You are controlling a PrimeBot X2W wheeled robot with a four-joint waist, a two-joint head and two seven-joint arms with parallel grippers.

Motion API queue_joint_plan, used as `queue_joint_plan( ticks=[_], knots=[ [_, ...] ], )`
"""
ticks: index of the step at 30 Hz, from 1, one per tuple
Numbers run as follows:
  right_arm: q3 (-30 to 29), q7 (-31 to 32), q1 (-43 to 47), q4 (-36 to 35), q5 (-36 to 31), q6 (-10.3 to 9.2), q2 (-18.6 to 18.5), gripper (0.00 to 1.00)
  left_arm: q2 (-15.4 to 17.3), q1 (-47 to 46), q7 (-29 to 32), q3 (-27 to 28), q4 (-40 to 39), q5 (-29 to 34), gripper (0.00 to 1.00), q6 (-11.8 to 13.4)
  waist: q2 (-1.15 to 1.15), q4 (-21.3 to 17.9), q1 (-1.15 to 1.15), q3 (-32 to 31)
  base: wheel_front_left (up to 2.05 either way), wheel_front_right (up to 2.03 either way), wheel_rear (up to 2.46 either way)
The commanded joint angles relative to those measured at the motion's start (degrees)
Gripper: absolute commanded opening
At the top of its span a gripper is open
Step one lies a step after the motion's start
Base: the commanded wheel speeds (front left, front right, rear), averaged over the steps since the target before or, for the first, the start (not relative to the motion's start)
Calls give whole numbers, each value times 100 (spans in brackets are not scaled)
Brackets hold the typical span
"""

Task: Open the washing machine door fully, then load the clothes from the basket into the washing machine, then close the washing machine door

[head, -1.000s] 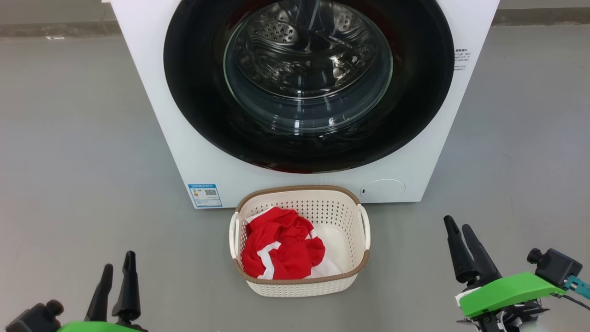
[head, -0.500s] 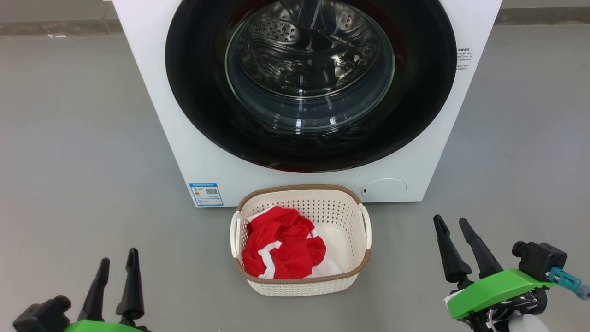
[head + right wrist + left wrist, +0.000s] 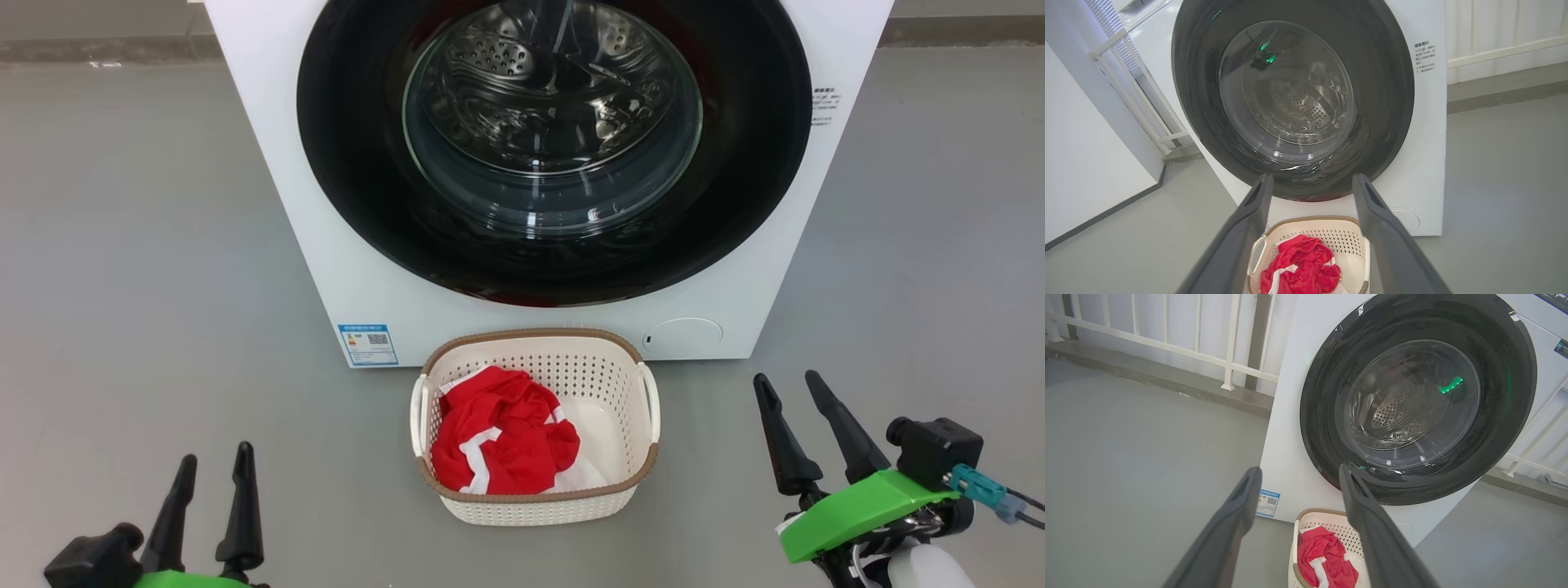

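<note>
Here, the left fingers [image 3: 242, 506] at 7 o'clock and the right fingers [image 3: 780, 433] at 4 o'clock both stand parted, gripping nothing, above the floor [image 3: 122, 245]. Between them, at 6, the basket [image 3: 531, 333] holds the clothes [image 3: 502, 445]. Just beyond, at 12, the washer [image 3: 408, 318] has its door [image 3: 351, 163] shut.

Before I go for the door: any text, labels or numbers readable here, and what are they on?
No text reads clearly.
Blue sticker, lower left of the washing machine front: a QR code and print, too small to read.
Dark print block, upper right of that front: several short lines, too small to read.
</note>
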Motion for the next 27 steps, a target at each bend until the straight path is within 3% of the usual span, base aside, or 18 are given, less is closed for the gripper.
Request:
queue_joint_plan(
  ticks=[1, 20, 27],
  knots=[
    [155, -80, -245, -151, -189, 7, -59, 100, 110, -273, -85, 132, -151, 172, 100, -14, 0, 6, 0, -3, 0, 0, 0],
    [382, -415, -401, -197, -1456, 9, -144, 100, 180, -289, -428, 90, -273, 1419, 100, -19, 0, 53, 0, -9, 0, 0, 0],
    [382, -424, -404, -203, -1475, 9, -139, 100, 171, -286, -437, 103, -274, 1444, 100, -19, 0, 49, 0, -20, 0, 0, 0]
  ],
)
